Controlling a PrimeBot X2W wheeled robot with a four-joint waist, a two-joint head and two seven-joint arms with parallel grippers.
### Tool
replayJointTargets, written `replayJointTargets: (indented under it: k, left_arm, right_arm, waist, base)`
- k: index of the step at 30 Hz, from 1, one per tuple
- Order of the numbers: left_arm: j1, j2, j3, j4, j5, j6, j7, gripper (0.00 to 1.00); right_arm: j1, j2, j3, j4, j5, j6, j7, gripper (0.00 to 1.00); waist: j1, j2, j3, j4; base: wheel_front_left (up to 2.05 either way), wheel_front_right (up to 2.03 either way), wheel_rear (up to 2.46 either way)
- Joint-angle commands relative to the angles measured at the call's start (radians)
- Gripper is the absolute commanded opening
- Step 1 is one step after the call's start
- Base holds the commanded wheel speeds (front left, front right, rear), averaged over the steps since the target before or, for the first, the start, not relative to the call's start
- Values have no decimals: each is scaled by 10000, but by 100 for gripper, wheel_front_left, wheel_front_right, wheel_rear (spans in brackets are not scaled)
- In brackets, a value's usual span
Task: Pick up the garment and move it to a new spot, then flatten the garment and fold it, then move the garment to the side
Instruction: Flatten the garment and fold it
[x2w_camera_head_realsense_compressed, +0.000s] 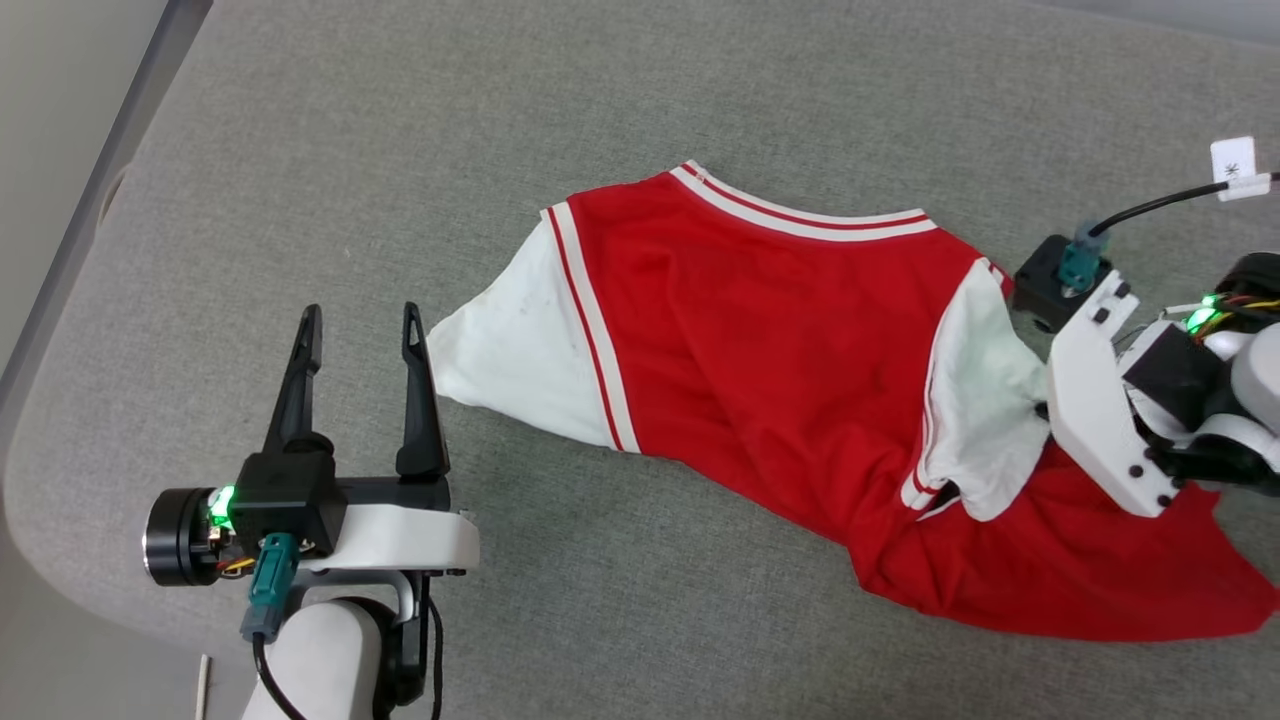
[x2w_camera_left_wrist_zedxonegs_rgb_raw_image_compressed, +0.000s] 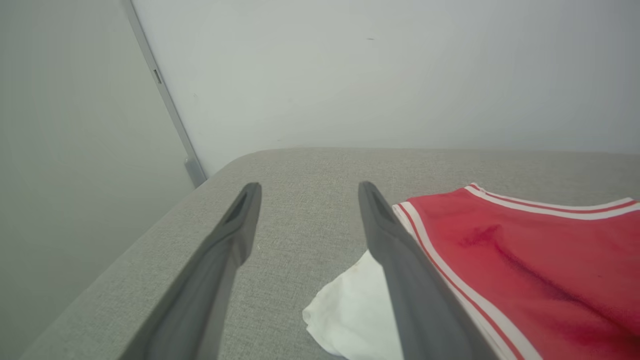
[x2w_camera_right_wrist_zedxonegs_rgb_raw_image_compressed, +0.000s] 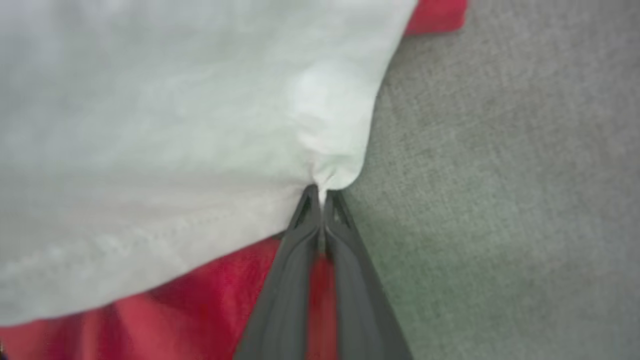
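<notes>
There was one garment (x2w_camera_head_realsense_compressed: 780, 330), a red jersey-style shirt with two white sleeves and a red-and-white striped band along its far edge, lying rumpled across the right half of the grey fabric surface (x2w_camera_head_realsense_compressed: 400, 150), its red body bunched toward the near right. Two grippers were at work, each with two long dark fingers. The left gripper (x2w_camera_head_realsense_compressed: 362, 312) stood with its fingers spread wide and nothing between them, well above the surface. Its inner finger was higher than the pointed tip of the left sleeve (x2w_camera_head_realsense_compressed: 510, 350) and did not touch the cloth. The right gripper (x2w_camera_right_wrist_zedxonegs_rgb_raw_image_compressed: 320, 195) had its fingers pressed together on a small pinch of the right sleeve (x2w_camera_head_realsense_compressed: 985, 390), at that sleeve's outer edge, with red cloth lying underneath. One black cable (x2w_camera_head_realsense_compressed: 1150, 208) carrying one white tag (x2w_camera_head_realsense_compressed: 1232, 158) ran off that arm's wrist. The surface was a flat, woven grey pad with a rounded corner at the near left. Beyond it rose a plain pale wall (x2w_camera_left_wrist_zedxonegs_rgb_raw_image_compressed: 375, 75), with a single grey strip (x2w_camera_left_wrist_zedxonegs_rgb_raw_image_compressed: 165, 100) running down it.
</notes>
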Motion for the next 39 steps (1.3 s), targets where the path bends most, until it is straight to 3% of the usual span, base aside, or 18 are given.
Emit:
replayJointTargets:
  k: [1,10,22,30,39]
  left_arm:
    - [101,-34,101,43,107,-82,-25,100]
    - [482,-53,424,273,418,-378,-25,100]
    - [1363,65,802,471,501,-594,-26,100]
    - [1328,73,892,543,579,-769,-26,100]
    - [1096,93,945,646,634,-944,-26,100]
  right_arm:
    - [249,333,375,288,133,-9,-416,0]
    - [-471,421,197,187,355,-10,-3038,0]
    - [806,-1252,-422,-6,1239,-10,-4706,0]
    - [2521,-1946,-1171,1503,1804,-10,-5155,0]
    - [3820,-1397,-1611,3732,2258,-10,-5504,0]
  waist:
    - [0,0,-128,-126]
    - [0,0,-1053,-661]
    - [0,0,-2097,-1577]
    - [0,0,-2039,-1985]
    - [0,0,-1807,-2011]
  base:
    - [0,0,0]
    - [0,0,0]
    - [0,0,0]
    - [0,0,0]
    - [0,0,0]
